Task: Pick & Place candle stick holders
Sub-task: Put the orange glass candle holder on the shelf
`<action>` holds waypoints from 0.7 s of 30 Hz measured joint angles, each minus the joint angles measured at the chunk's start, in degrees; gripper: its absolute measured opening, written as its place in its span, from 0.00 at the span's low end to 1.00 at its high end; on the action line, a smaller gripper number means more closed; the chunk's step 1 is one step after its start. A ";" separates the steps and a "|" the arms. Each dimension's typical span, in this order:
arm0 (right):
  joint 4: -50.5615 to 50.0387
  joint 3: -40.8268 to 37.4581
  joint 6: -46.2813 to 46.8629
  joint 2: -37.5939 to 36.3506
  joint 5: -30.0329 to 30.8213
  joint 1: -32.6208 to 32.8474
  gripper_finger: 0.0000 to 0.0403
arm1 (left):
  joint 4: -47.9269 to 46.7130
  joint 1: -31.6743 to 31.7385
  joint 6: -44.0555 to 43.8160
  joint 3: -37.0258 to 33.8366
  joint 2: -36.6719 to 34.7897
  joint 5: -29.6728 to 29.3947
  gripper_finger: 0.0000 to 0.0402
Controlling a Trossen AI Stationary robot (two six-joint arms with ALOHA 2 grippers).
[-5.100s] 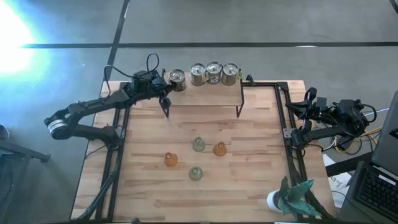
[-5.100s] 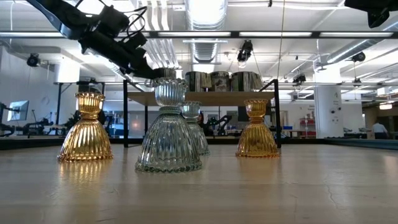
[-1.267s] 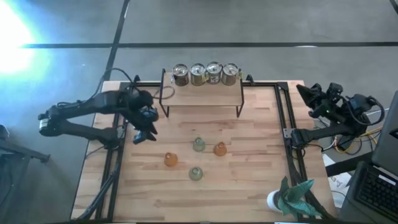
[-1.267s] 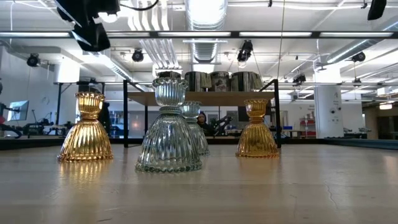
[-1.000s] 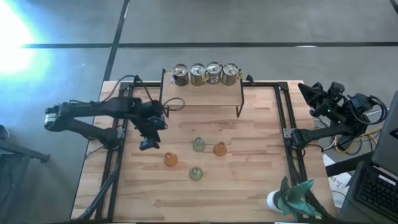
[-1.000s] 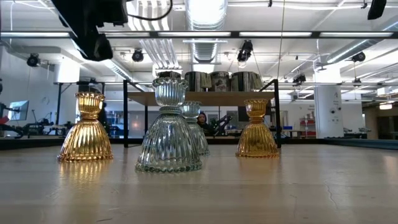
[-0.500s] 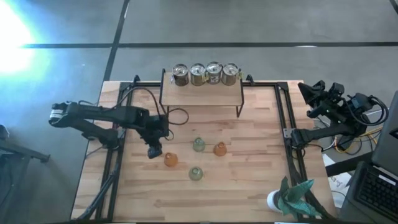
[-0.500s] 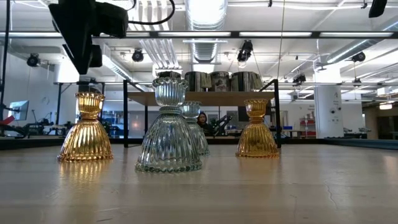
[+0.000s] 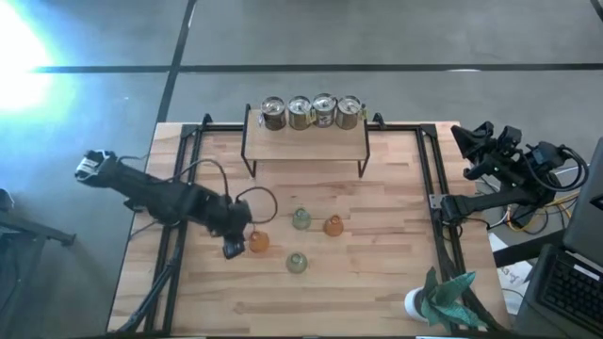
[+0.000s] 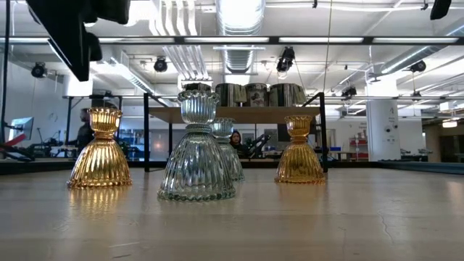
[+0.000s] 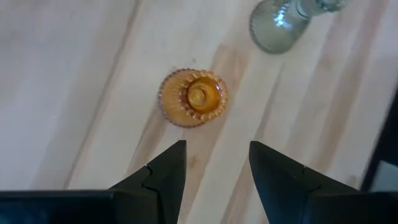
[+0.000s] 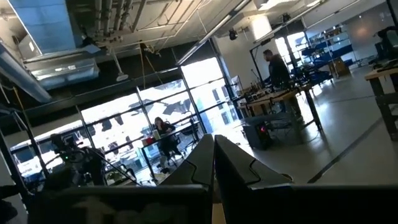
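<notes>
Fingers [image 11: 168,168] of the left gripper [image 9: 233,247] stand apart, holding nothing, just beside an orange holder [image 9: 259,241] near the table's [image 9: 377,282] middle.

left gripper [image 9: 234,248] moved beside amber holder [image 9: 259,242]

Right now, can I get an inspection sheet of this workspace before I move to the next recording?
Surface: wood table, black-framed, with a shelf at the back.
Job's things: four silver cups on the shelf; two amber holders and two green holders upright mid-table.
Clutter: white pot with teal leaves at the table's corner.
Grippers: left gripper open above an amber holder, empty; right gripper shut, parked beyond the table's right edge.
Cables: black loop on the left arm.
Surroundings: people at distant benches.
</notes>
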 joint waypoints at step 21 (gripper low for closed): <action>0.06 0.00 -4.19 0.00 0.71 0.00 0.02 | 33.24 -10.71 -31.02 -25.27 0.17 -5.78 0.55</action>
